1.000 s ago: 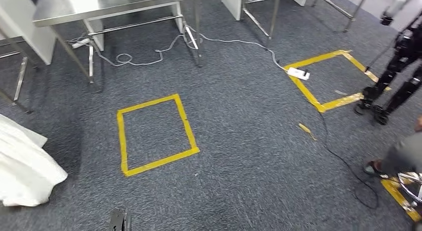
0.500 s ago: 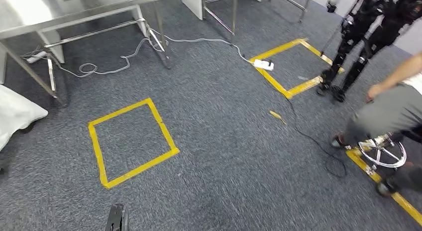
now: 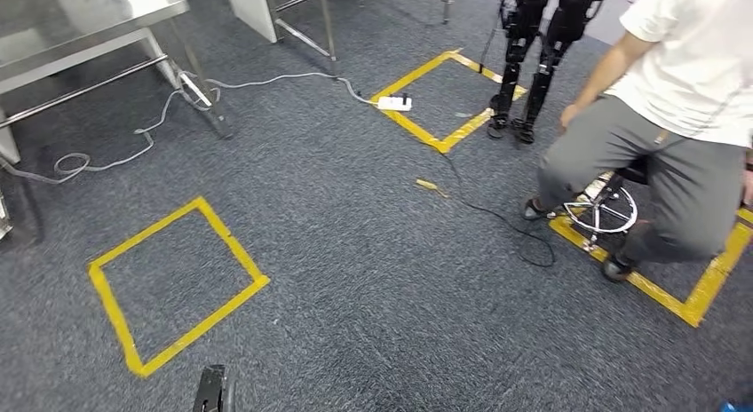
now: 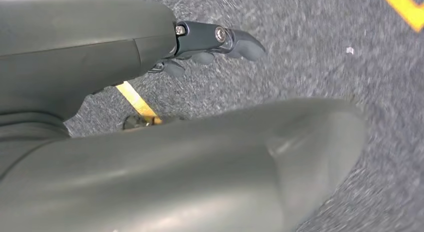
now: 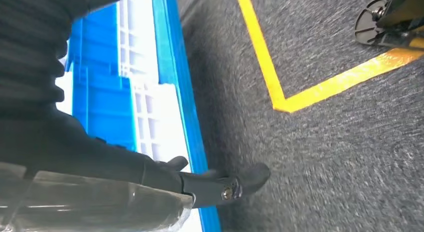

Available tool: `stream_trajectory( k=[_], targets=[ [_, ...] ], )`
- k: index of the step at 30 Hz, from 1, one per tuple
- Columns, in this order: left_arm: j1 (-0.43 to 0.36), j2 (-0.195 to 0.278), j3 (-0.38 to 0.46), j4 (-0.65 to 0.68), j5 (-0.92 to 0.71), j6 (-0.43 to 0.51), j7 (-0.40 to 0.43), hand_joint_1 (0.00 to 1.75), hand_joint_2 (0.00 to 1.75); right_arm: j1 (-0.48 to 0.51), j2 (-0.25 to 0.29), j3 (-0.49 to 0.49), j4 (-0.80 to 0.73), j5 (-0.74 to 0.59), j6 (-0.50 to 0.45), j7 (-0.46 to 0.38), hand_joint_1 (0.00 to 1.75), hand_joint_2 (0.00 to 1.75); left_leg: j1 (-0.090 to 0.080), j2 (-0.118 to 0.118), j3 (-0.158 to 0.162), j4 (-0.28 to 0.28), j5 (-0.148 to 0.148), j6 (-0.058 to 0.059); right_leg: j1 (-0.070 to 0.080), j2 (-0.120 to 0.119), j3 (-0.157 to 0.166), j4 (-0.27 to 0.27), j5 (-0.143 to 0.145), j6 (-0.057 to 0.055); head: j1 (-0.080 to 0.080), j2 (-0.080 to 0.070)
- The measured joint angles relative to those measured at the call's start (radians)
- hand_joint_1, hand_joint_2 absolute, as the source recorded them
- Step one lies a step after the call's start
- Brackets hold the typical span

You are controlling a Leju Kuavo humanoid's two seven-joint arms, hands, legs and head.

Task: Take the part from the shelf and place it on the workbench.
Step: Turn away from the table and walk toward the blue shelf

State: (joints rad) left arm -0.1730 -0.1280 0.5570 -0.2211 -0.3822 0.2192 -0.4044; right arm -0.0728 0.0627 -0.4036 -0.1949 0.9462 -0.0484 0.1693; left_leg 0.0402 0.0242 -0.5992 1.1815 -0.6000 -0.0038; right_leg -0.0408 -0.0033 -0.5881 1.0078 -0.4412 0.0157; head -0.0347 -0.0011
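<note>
Although the part to be fetched cannot be made out, a blue slatted plastic crate [image 5: 130, 92] lies just beyond the right hand [image 5: 200, 184], past its dark fingers [image 5: 250, 176], which hang apart, holding nothing. The left hand [image 4: 210, 42] hangs over grey carpet [image 3: 373, 297], fingers loosely extended, empty. A seated person [image 3: 675, 119] is well apart.
</note>
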Motion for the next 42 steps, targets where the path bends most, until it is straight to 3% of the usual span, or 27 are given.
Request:
stream_trajectory(
  k=[2, 3, 5, 7, 9, 11, 12, 13, 15, 17, 18, 19, 20, 22, 24, 26, 28, 30, 31, 32, 33, 34, 35, 37, 39, 41, 42],
  targets=[
    [0.005, 0.0, 0.0, 0.0, 0.0, 0.001, 0.001, 0.0, 0.0, 0.0, 0.001, 0.0, 0.0, 0.001, 0.002, 0.0, 0.0, 1.75, -0.004, -0.023, -0.052, 0.114, -0.046, 0.01, 0.011, 0.03, -0.01, 0.0, 0.007, -0.01, -0.002, 0.0],
    [0.007, 0.0, 0.0, 0.001, 0.0, 0.001, 0.002, 0.0, 0.0, 0.0, 0.002, 0.0, 0.0, 0.001, 0.004, 0.001, 0.0, 1.75, -0.006, -0.025, -0.056, 0.122, -0.039, 0.018, 0.016, 0.046, -0.013, 0.0, 0.011, -0.014, -0.002, 0.0],
    [0.008, 0.001, 0.0, 0.001, 0.0, 0.002, 0.002, 0.0, 0.0, 0.002, 0.002, 0.0, 0.0, 0.003, 0.009, 0.003, 0.0, 1.75, -0.013, -0.043, -0.007, 0.028, 0.021, 0.036, 0.021, 0.075, -0.016, 0.0, 0.018, -0.015, -0.002, 0.0],
    [0.008, 0.002, 0.0, 0.001, 0.0, 0.003, 0.001, 0.0, 0.0, 0.002, 0.003, -0.001, 0.0, 0.005, 0.011, 0.003, 0.0, 1.75, -0.02, -0.09, 0.057, -0.098, 0.073, 0.051, 0.023, 0.1, -0.019, 0.0, 0.026, -0.01, -0.001, 0.0],
    [0.008, 0.003, 0.0, 0.001, -0.001, 0.003, 0.001, 0.0, 0.0, 0.002, 0.005, -0.001, 0.0, 0.007, 0.012, 0.004, 0.0, 1.75, -0.029, -0.109, 0.078, -0.145, 0.085, 0.055, 0.022, 0.118, -0.025, -0.002, 0.035, 0.001, -0.001, 0.0],
    [0.007, 0.002, 0.0, 0.001, -0.002, 0.003, 0.0, 0.0, 0.0, 0.004, 0.006, -0.001, 0.0, 0.009, 0.012, 0.004, 0.0, 1.75, -0.033, -0.083, 0.08, -0.159, 0.1, 0.059, 0.022, 0.13, -0.032, -0.005, 0.045, 0.016, -0.001, 0.0],
    [0.007, 0.001, 0.0, 0.001, -0.002, 0.003, -0.001, 0.0, 0.0, 0.005, 0.005, -0.001, 0.0, 0.009, 0.013, 0.005, 0.0, 1.75, -0.033, -0.071, 0.081, -0.171, 0.111, 0.062, 0.024, 0.119, -0.041, 0.003, 0.042, 0.018, 0.0, 0.0],
    [0.007, 0.001, 0.0, 0.001, -0.002, 0.003, -0.002, 0.0, 0.0, 0.005, 0.005, -0.001, 0.001, 0.009, 0.013, 0.005, 0.0, 1.75, -0.032, -0.058, 0.081, -0.183, 0.124, 0.066, 0.027, 0.096, -0.058, 0.028, 0.027, 0.015, 0.002, 0.0],
    [0.01, 0.0, 0.001, 0.001, -0.001, 0.003, -0.003, 0.0, 0.0, 0.003, 0.003, -0.001, 0.001, 0.009, 0.013, 0.006, 0.0, 1.75, -0.036, -0.027, 0.072, -0.194, 0.14, 0.07, 0.03, 0.041, -0.113, 0.138, -0.035, 0.003, 0.009, 0.0],
    [0.015, 0.0, 0.001, 0.001, -0.001, 0.002, -0.003, 0.0, 0.0, 0.003, 0.003, -0.001, 0.001, 0.009, 0.013, 0.006, 0.0, 1.75, -0.042, 0.007, 0.059, -0.193, 0.147, 0.071, 0.027, 0.018, -0.154, 0.249, -0.086, 0.004, 0.014, 0.0],
    [0.017, 0.0, 0.001, 0.001, -0.001, 0.001, -0.003, 0.0, 0.0, 0.004, 0.002, -0.001, 0.001, 0.009, 0.013, 0.006, 0.0, 1.75, -0.043, 0.022, 0.053, -0.193, 0.15, 0.07, 0.025, 0.014, -0.149, 0.26, -0.092, 0.011, 0.014, 0.0],
    [0.017, 0.0, 0.001, 0.001, -0.001, 0.001, -0.003, 0.0, 0.0, 0.005, 0.002, -0.001, 0.001, 0.01, 0.013, 0.006, 0.0, 1.75, -0.044, 0.037, 0.048, -0.192, 0.152, 0.068, 0.023, 0.008, -0.121, 0.229, -0.084, 0.019, 0.015, 0.0],
    [0.017, -0.001, 0.001, 0.001, -0.001, 0.001, -0.003, 0.0, 0.0, 0.006, 0.001, -0.001, 0.001, 0.01, 0.013, 0.006, 0.0, 1.75, -0.044, 0.05, 0.045, -0.191, 0.155, 0.065, 0.021, -0.005, -0.073, 0.161, -0.067, 0.028, 0.015, 0.0],
    [0.017, -0.001, 0.001, 0.001, -0.001, 0.001, -0.004, 0.0, 0.0, 0.004, 0.0, -0.001, 0.0, 0.011, 0.013, 0.006, 0.0, 1.75, -0.048, 0.075, 0.041, -0.186, 0.155, 0.057, 0.023, -0.05, 0.019, 0.022, -0.039, 0.032, 0.015, 0.0],
    [0.016, -0.002, 0.001, 0.001, -0.001, 0.001, -0.007, 0.0, 0.0, 0.001, 0.0, -0.001, 0.0, 0.012, 0.014, 0.006, 0.0, 1.75, -0.051, 0.095, 0.043, -0.181, 0.152, 0.046, 0.028, -0.068, 0.044, -0.027, -0.026, 0.019, 0.014, 0.0],
    [0.014, -0.003, 0.001, 0.001, -0.001, 0.001, -0.008, 0.0, 0.0, 0.002, 0.0, -0.001, 0.0, 0.012, 0.014, 0.006, 0.0, 1.75, -0.048, 0.109, 0.048, -0.179, 0.15, 0.033, 0.026, -0.045, 0.037, -0.029, -0.018, 0.004, 0.013, 0.0],
    [0.012, -0.003, 0.001, 0.001, -0.001, 0.001, -0.008, 0.0, 0.0, 0.005, 0.0, -0.002, 0.0, 0.011, 0.014, 0.007, 0.0, 1.75, -0.04, 0.074, 0.041, -0.153, 0.126, 0.017, 0.016, -0.023, 0.039, -0.034, -0.008, -0.012, 0.012, 0.0],
    [0.014, -0.003, 0.001, 0.001, -0.001, 0.001, -0.004, 0.0, 0.0, 0.004, 0.001, -0.002, 0.0, 0.011, 0.014, 0.008, 0.0, 1.75, -0.033, 0.006, 0.003, -0.054, 0.053, 0.004, 0.011, -0.002, 0.037, -0.035, 0.003, -0.026, 0.011, 0.0],
    [0.016, -0.003, 0.001, 0.001, -0.002, 0.0, 0.002, 0.0, 0.0, 0.004, 0.002, -0.002, 0.0, 0.01, 0.014, 0.008, 0.0, 1.75, -0.031, -0.015, -0.025, 0.016, 0.012, 0.002, 0.013, 0.01, 0.033, -0.035, 0.007, -0.03, 0.011, 0.0],
    [0.017, -0.003, 0.001, 0.001, -0.003, -0.001, 0.009, 0.0, 0.0, 0.005, 0.003, -0.002, 0.0, 0.01, 0.015, 0.008, 0.0, 1.75, -0.03, -0.023, -0.049, 0.077, -0.016, 0.0, 0.014, 0.023, 0.029, -0.034, 0.01, -0.032, 0.011, 0.0],
    [0.018, -0.003, 0.001, 0.002, -0.004, -0.004, 0.017, 0.0, 0.0, 0.005, 0.003, -0.002, 0.0, 0.009, 0.015, 0.008, 0.0, 1.75, -0.028, -0.025, -0.06, 0.109, -0.024, -0.001, 0.015, 0.037, 0.026, -0.034, 0.012, -0.031, 0.012, 0.0],
    [0.018, -0.003, 0.001, 0.002, -0.005, -0.007, 0.025, 0.0, 0.0, 0.006, 0.004, -0.002, 0.0, 0.009, 0.015, 0.009, 0.0, 1.75, -0.026, -0.026, -0.054, 0.104, -0.011, -0.001, 0.016, 0.052, 0.024, -0.033, 0.015, -0.029, 0.012, 0.0],
    [0.018, -0.003, 0.001, 0.002, -0.006, -0.009, 0.033, 0.0, 0.0, 0.006, 0.004, -0.002, 0.0, 0.009, 0.015, 0.009, 0.0, 1.75, -0.024, -0.031, -0.029, 0.06, 0.019, 0.0, 0.016, 0.067, 0.024, -0.032, 0.017, -0.027, 0.012, 0.0],
    [0.017, -0.002, 0.001, 0.002, -0.01, -0.013, 0.047, 0.0, 0.0, 0.006, 0.005, -0.004, 0.0, 0.009, 0.015, 0.01, 0.0, 1.75, -0.017, -0.074, 0.045, -0.081, 0.084, 0.006, 0.017, 0.095, 0.021, -0.029, 0.021, -0.02, 0.012, 0.0],
    [0.017, 0.0, 0.0, 0.002, -0.014, -0.017, 0.058, 0.0, 0.0, 0.003, 0.007, -0.006, 0.0, 0.009, 0.015, 0.01, 0.0, 1.75, -0.017, -0.111, 0.082, -0.163, 0.109, 0.015, 0.018, 0.118, 0.012, -0.027, 0.028, -0.008, 0.012, 0.0],
    [0.016, 0.001, 0.0, 0.002, -0.015, -0.02, 0.064, 0.0, 0.0, 0.005, 0.008, -0.007, 0.0, 0.01, 0.015, 0.011, 0.0, 1.75, -0.023, -0.099, 0.082, -0.174, 0.113, 0.026, 0.017, 0.14, -0.001, -0.032, 0.039, 0.009, 0.012, 0.0],
    [0.015, 0.0, 0.0, 0.002, -0.016, -0.021, 0.067, 0.0, 0.0, 0.007, 0.009, -0.008, 0.0, 0.01, 0.015, 0.012, 0.0, 1.75, -0.024, -0.085, 0.082, -0.182, 0.122, 0.035, 0.017, 0.133, -0.009, -0.031, 0.041, 0.014, 0.012, 0.0]
  ],
)
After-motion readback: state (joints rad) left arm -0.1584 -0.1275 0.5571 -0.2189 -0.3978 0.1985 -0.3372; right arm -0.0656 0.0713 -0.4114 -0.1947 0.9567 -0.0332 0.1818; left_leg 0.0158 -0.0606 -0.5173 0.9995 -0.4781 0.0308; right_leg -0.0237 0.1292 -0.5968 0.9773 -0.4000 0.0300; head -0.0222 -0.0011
